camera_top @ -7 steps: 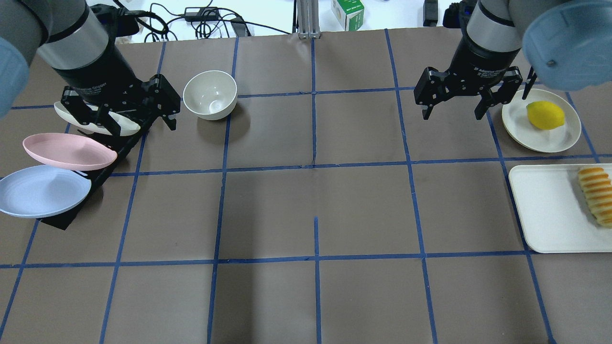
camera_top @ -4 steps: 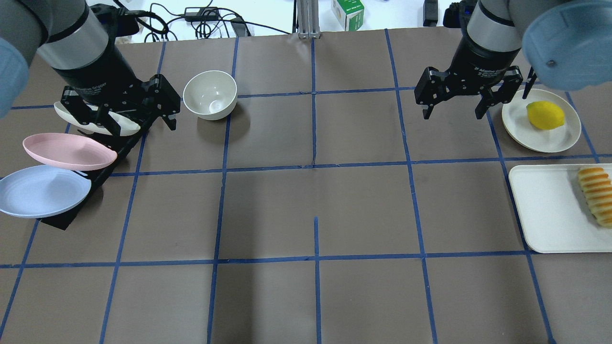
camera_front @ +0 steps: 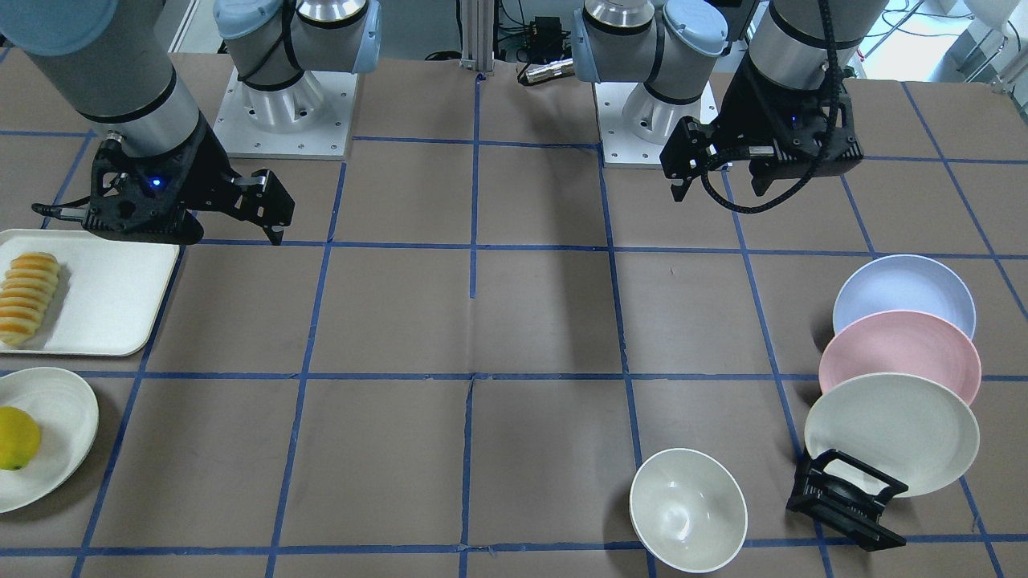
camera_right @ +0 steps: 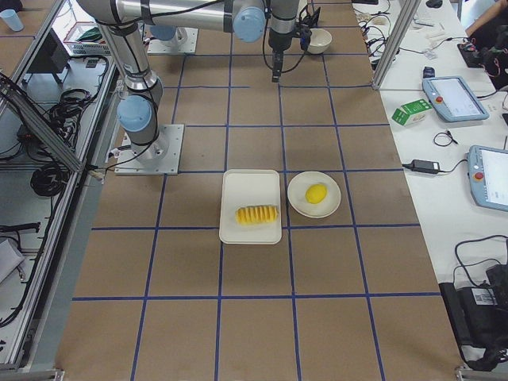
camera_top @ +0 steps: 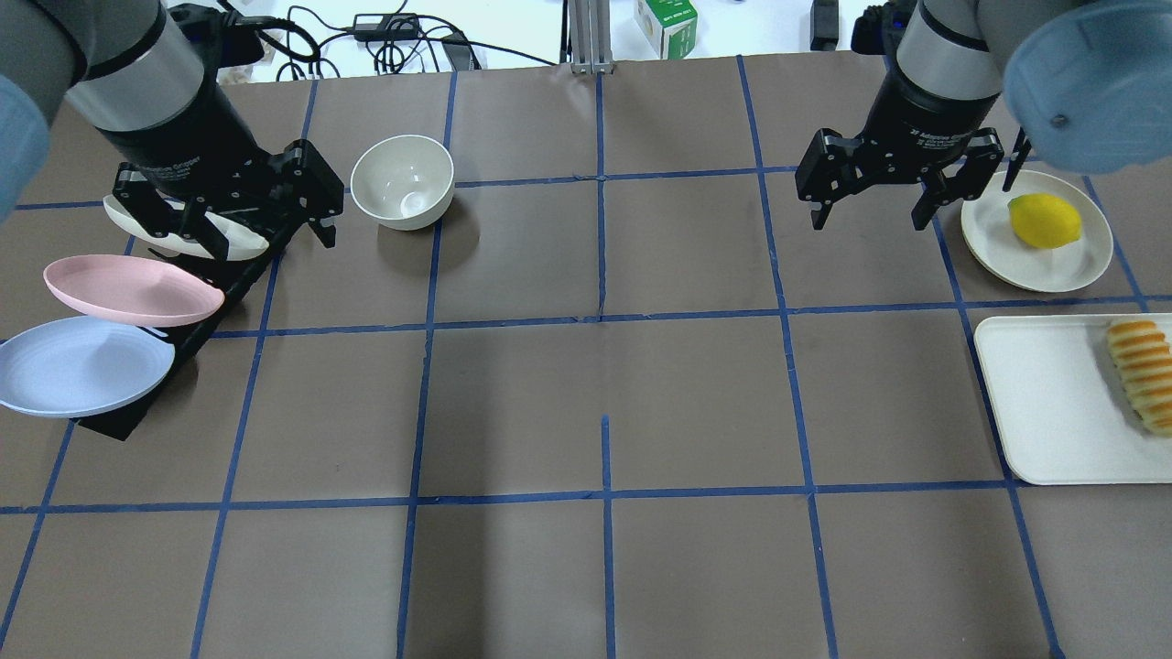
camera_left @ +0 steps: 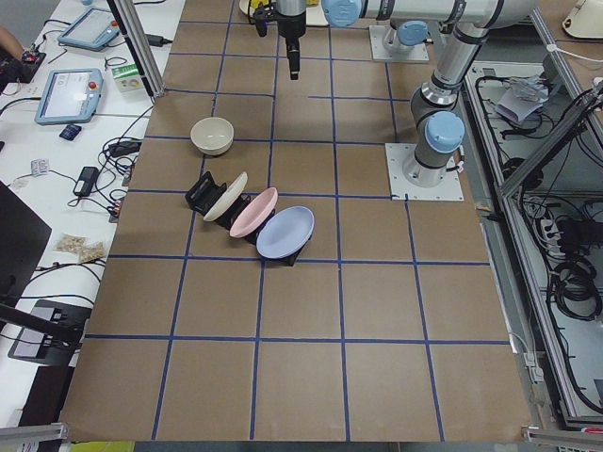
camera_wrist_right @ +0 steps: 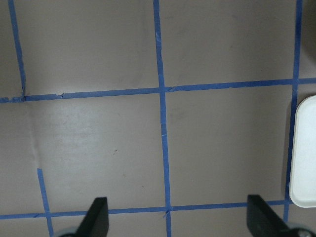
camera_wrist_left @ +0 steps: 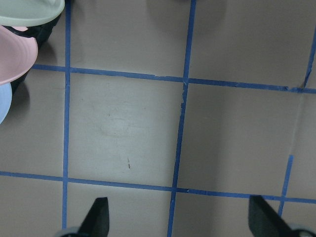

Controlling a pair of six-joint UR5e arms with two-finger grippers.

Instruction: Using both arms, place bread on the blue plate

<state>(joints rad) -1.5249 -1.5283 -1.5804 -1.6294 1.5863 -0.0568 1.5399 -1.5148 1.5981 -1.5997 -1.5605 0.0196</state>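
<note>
The bread (camera_top: pixel 1140 373) lies on a white tray (camera_top: pixel 1044 403) at the right edge; it also shows in the front view (camera_front: pixel 28 297). The blue plate (camera_top: pixel 78 366) leans in a black rack (camera_top: pixel 137 407) at the left, nearest the robot, and shows in the front view (camera_front: pixel 903 293). My left gripper (camera_top: pixel 273 243) is open and empty, hovering over bare table right of the rack. My right gripper (camera_top: pixel 867 222) is open and empty, above bare table left of the lemon plate. The wrist views show both gripper gaps (camera_wrist_left: pixel 180 219) (camera_wrist_right: pixel 178 217) empty.
A pink plate (camera_top: pixel 133 291) and an off-white plate (camera_top: pixel 183 233) lean in the same rack behind the blue one. A white bowl (camera_top: pixel 403 181) stands right of the rack. A lemon (camera_top: pixel 1044 221) sits on a small white plate (camera_top: pixel 1080 261).
Both arms have shifted only very slightly; the grippers stay open and no object has moved.
</note>
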